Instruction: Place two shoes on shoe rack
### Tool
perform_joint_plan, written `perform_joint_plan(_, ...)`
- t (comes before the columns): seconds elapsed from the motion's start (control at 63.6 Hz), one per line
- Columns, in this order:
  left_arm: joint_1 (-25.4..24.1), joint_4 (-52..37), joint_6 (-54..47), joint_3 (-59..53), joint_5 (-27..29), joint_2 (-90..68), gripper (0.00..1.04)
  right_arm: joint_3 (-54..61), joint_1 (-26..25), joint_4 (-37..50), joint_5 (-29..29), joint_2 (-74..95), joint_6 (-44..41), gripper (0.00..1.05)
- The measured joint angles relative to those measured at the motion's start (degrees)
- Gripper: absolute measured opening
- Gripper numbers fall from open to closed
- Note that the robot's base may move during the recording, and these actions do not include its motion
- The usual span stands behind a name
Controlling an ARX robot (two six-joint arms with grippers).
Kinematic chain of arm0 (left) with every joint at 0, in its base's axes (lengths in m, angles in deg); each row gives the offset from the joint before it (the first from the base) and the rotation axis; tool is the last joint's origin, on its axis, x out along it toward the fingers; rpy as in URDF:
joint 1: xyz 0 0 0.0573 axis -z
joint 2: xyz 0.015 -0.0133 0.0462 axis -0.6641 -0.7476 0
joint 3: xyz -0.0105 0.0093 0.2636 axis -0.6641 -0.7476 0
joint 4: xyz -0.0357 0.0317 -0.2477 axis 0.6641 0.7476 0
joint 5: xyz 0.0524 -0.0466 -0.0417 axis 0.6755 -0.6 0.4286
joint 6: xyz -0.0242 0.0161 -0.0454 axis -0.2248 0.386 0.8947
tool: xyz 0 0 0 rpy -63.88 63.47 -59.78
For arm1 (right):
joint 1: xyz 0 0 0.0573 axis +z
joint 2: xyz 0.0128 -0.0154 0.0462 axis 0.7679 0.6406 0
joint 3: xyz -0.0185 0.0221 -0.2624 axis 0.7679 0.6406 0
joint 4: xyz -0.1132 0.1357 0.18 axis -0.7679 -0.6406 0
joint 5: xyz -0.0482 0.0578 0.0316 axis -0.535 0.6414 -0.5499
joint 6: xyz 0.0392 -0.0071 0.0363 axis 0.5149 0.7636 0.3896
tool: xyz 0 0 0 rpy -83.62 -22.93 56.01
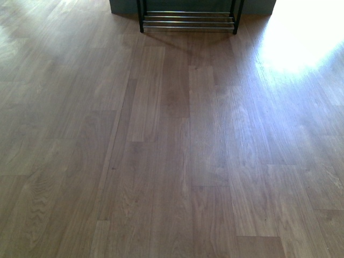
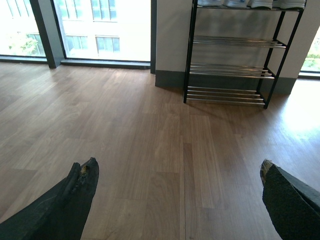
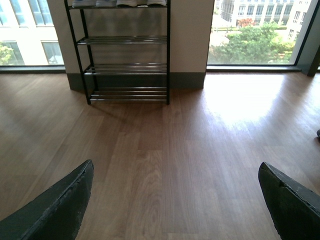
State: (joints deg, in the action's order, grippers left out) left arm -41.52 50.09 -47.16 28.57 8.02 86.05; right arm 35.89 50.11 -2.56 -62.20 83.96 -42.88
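The shoe rack [image 2: 230, 55] stands against a pale wall pillar, well ahead of both arms across bare wood floor. Its black frame and chrome bars also show in the right wrist view [image 3: 125, 55]; the front view catches only its lowest bars [image 1: 188, 21]. On its top tier sit the pale soles of shoes [image 2: 250, 4] [image 3: 120, 3], cut off by the picture edge, so their kind is unclear. My left gripper [image 2: 177, 167] is open over the floor with nothing between its fingers. My right gripper [image 3: 175, 170] is open and holds nothing. Neither gripper shows in the front view.
Large windows [image 2: 100, 25] [image 3: 250, 35] flank the pillar behind the rack. A bright sun patch [image 1: 301, 37] lies on the floor to the rack's right. A small dark object [image 3: 318, 134] peeks in at the edge of the right wrist view.
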Motion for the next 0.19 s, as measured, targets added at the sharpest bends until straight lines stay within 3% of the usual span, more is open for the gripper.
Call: perform_joint_plan(0.189,0.0,0.0,0.0,0.0,0.0,0.0,0.95,0.0,0.0,0.0,0.0,0.0,0.0,0.96)
